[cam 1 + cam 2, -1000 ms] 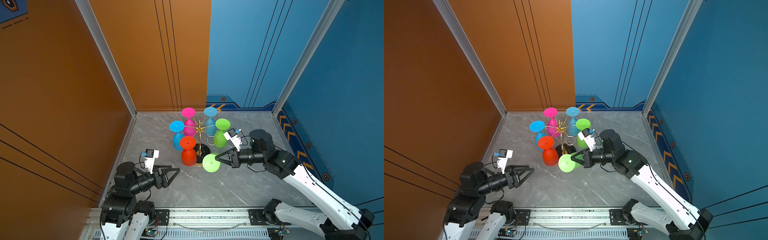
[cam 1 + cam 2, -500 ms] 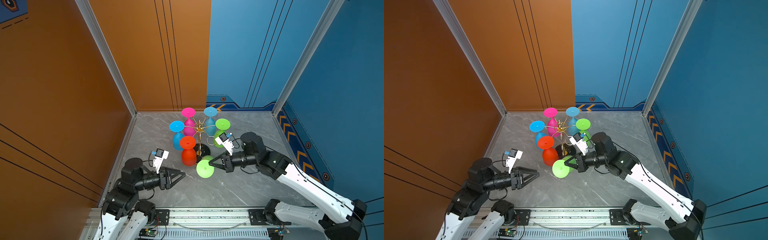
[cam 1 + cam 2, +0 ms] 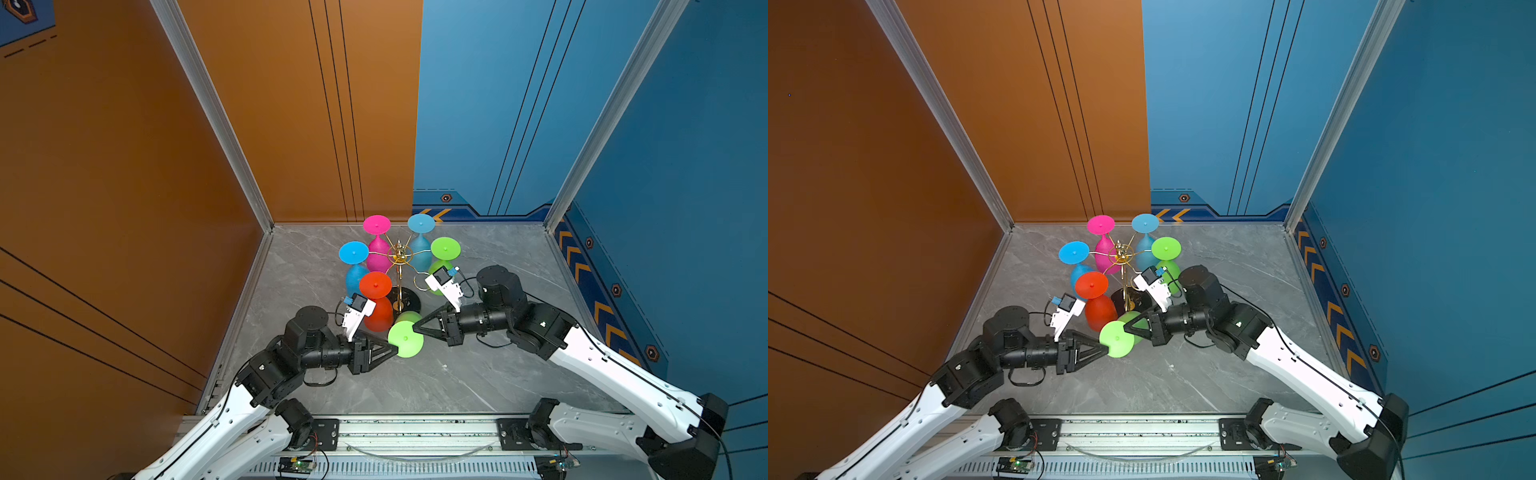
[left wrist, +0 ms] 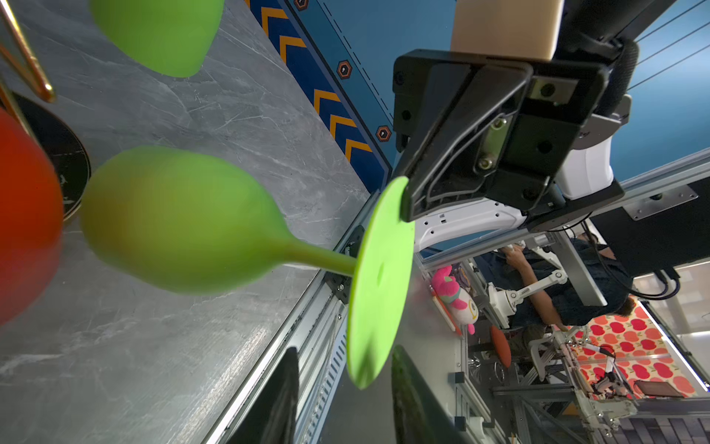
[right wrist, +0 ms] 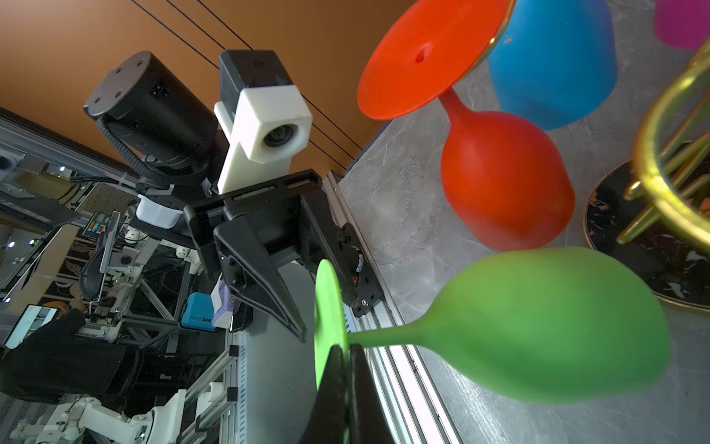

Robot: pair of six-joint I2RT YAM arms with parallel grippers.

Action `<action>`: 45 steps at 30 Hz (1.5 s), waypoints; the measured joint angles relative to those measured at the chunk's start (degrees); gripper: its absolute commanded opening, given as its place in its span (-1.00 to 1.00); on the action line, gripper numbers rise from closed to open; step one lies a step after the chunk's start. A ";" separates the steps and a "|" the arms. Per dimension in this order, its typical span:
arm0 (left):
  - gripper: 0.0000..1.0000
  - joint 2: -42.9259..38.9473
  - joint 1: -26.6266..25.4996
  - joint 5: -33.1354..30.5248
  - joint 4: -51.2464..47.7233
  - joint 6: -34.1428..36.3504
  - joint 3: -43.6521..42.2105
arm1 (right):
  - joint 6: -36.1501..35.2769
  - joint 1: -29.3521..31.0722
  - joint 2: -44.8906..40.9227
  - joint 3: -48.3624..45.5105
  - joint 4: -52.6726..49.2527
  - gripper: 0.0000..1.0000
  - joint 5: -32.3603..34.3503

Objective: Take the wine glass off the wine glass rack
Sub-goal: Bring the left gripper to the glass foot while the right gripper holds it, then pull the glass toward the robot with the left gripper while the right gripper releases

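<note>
Ok so, left to right: my left gripper (image 3: 395, 351) is raised well up in front of the wine glass rack (image 3: 399, 254). Its black wedge-shaped fingers (image 4: 280, 403) are apart, with the thin edge of the green wine glass (image 3: 406, 340) poking in between them. The left wrist view shows a gap on both sides, so that one's open and not pinching anything. The glass itself is off the rack and held sideways, just in front of the rack's round bottom plate. It has a flat round foot facing the front rail, a skinny stem, and a fat egg-shaped bowl pointing back toward the rack. It looks matte and opaque, no shine at all. On the opposite edge of that foot my right gripper (image 3: 417, 328) is clamped tight, with both fingers (image 5: 334, 388) pressed flat against the disc in the right wrist view. The rack behind is thin shiny gold wire, with a centre pole and curled loop arms, on a black marbled plate with a gold rim. Five glasses hang bowl-down on it with their feet up: the blue glass (image 3: 353, 252), the red glass (image 3: 376, 313) nearest my left arm, the pink glass (image 3: 377, 225), the light blue glass (image 3: 421, 223), and a second green glass (image 3: 445, 248) on the right. The table (image 3: 478, 374) is smooth grey marble-look with pale veins.
</note>
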 measured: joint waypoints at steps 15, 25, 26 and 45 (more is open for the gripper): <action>-0.89 1.51 -1.60 -1.64 4.50 -1.07 -0.11 | 0.28 0.02 -0.35 -2.03 1.49 -1.00 -0.22; -1.00 1.31 -2.64 -0.55 6.64 -1.90 -0.11 | 0.11 -0.02 -2.49 -2.34 1.60 -0.77 -0.39; -1.00 1.44 -2.93 -0.55 6.99 -1.88 -0.11 | 0.17 -0.07 -2.84 -2.36 1.22 -0.66 -0.37; -1.00 7.69 -17.75 -5.55 6.43 10.78 0.07 | 2.36 -14.73 -9.73 -2.49 -10.27 0.33 1.60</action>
